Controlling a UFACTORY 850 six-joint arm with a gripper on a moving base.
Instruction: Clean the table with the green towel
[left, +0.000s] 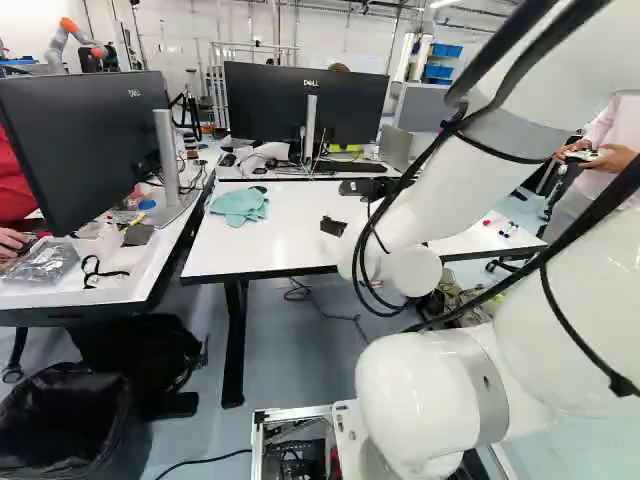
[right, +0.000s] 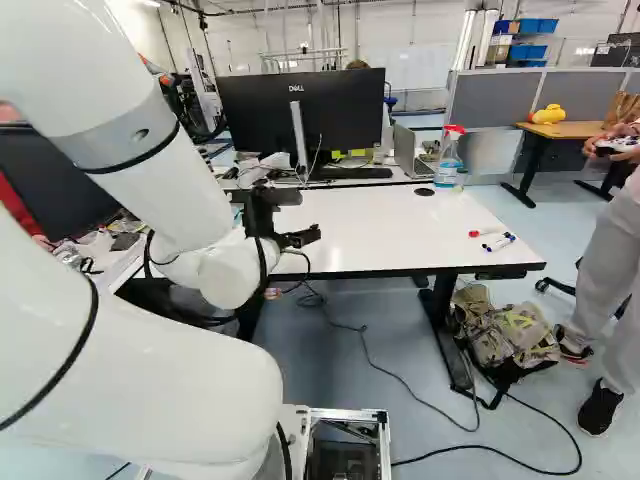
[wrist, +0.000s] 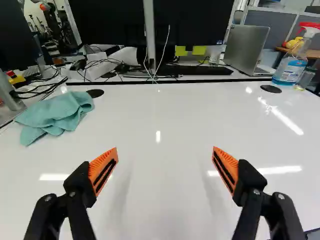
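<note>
The towel at far left is plain teal-green, the table white, the far-right spray bottle red-topped; the black gripper has orange pads.

A robotics lab: wheeled-base arm, another robot, monitors, cables.

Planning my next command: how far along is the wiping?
Nothing looks clearly done: the glossy table alone can't confirm any wiping. In hand: nothing; the gripper stands open above it. Left: picking up the green towel, crumpled ahead of the gripper, then wiping, probably around the markers.
</note>
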